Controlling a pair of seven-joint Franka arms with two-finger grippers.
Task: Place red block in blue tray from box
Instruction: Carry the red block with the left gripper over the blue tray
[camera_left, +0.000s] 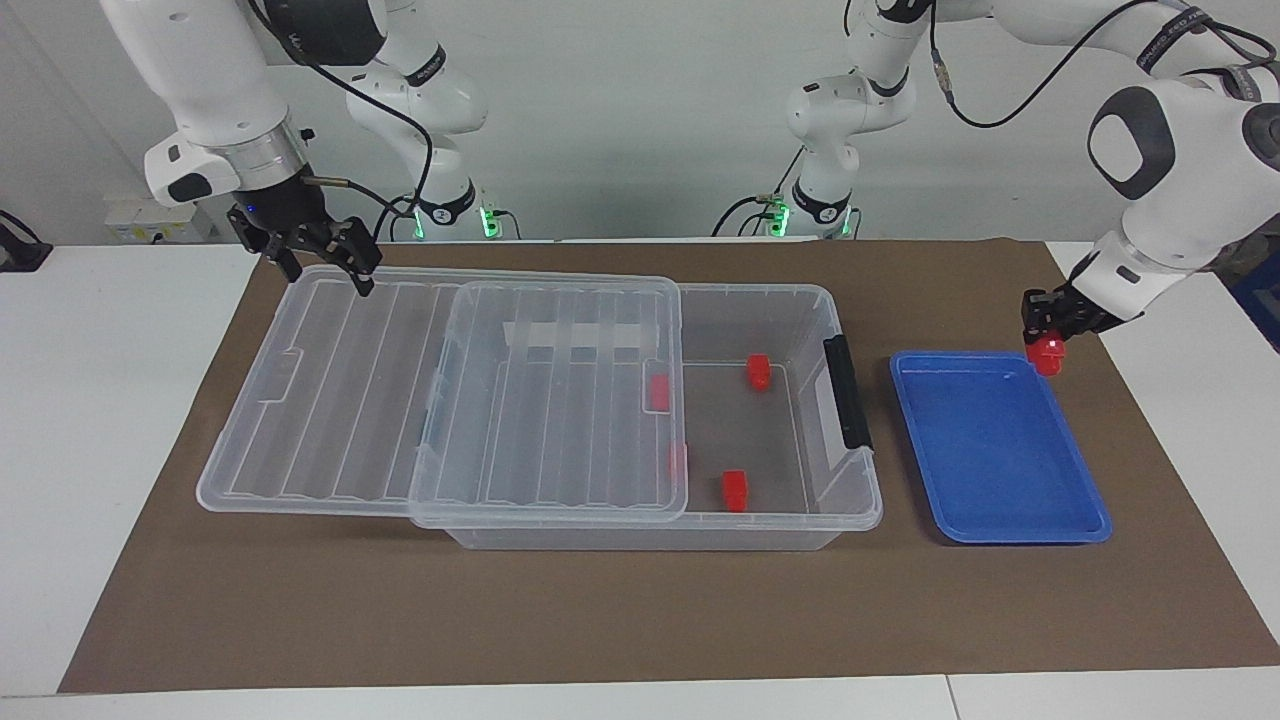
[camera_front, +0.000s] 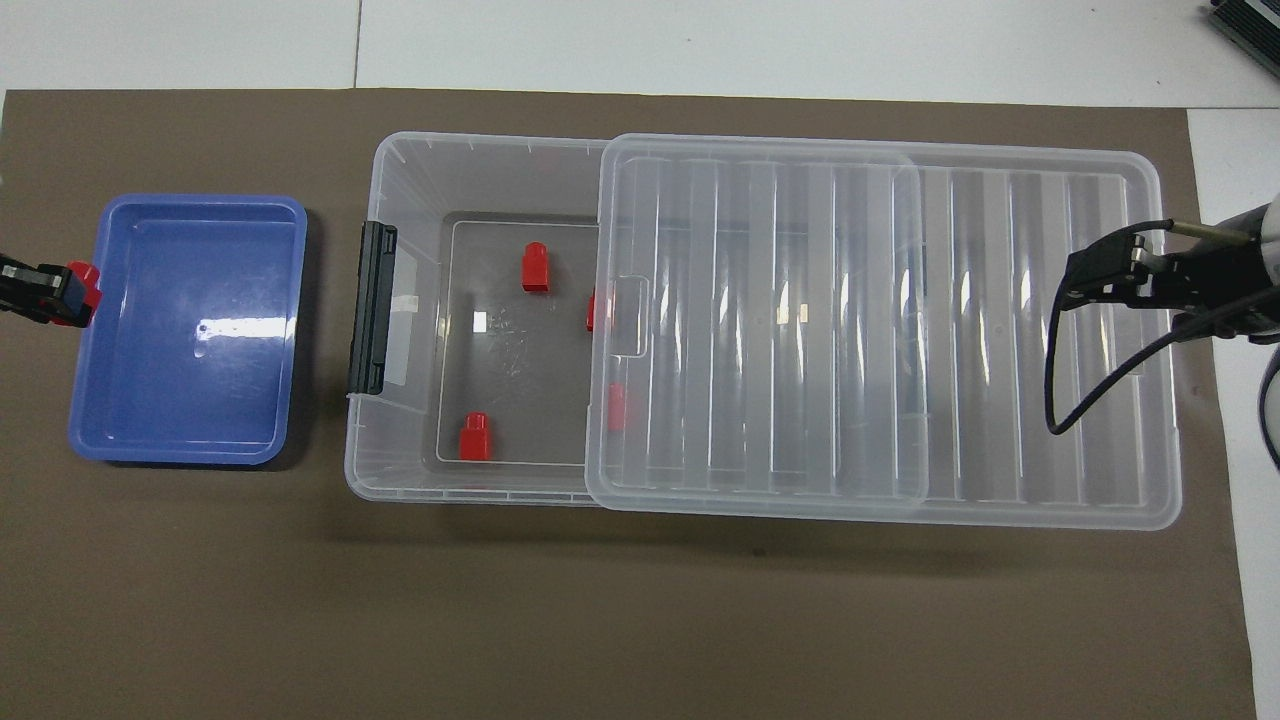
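My left gripper is shut on a red block and holds it in the air over the edge of the blue tray at the left arm's end of the table. The overhead view shows the same gripper, block and bare tray. The box has its ribbed lid slid toward the right arm's end. Two red blocks lie in its uncovered part, and two more show through the lid. My right gripper is open over the lid's right-hand end.
A black clip sits on the box's end wall beside the tray. A brown mat covers the table under everything. The lid overhangs the box toward the right arm's end.
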